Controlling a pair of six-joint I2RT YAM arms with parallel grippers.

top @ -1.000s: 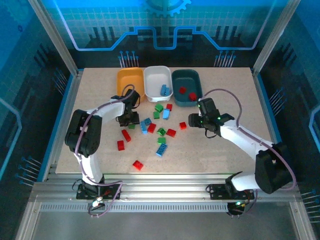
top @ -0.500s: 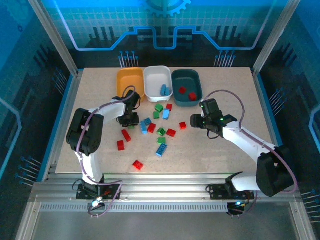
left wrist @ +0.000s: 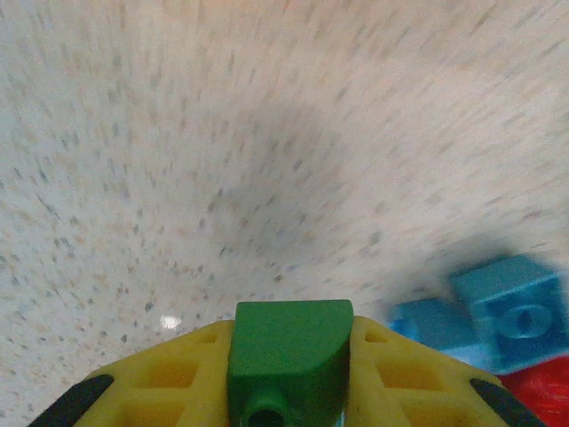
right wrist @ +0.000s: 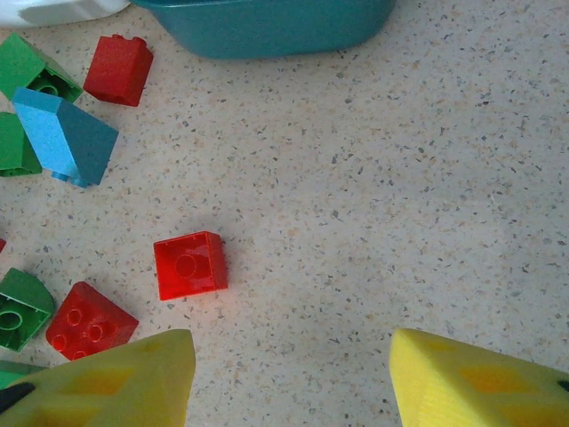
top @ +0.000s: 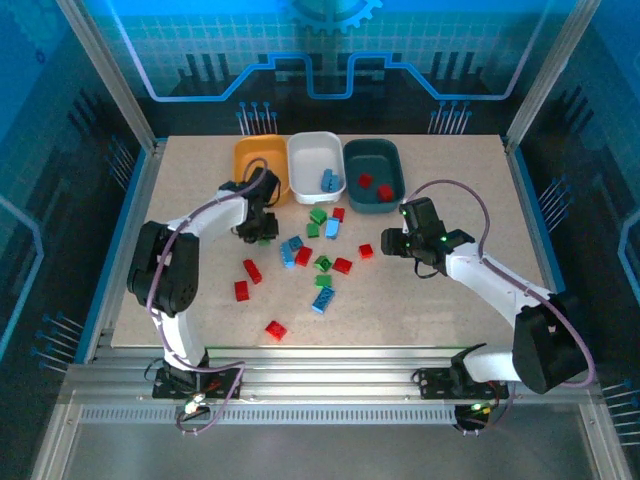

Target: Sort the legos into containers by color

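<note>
Left gripper [top: 263,236]: pinching a green lego [left wrist: 289,342] at its tips | orange-yellow tray [top: 258,158]: empty, just beyond this gripper, nearest the left arm | right gripper [right wrist: 293,374]: spread, red lego [right wrist: 188,265] ahead by its left finger.

My speckled beige tabletop [top: 455,185] carries an orange-yellow plastic tray [top: 257,157], a white plastic tray [top: 310,155], a dark teal plastic tray [top: 371,157], and loose plastic bricks [top: 275,329].
</note>
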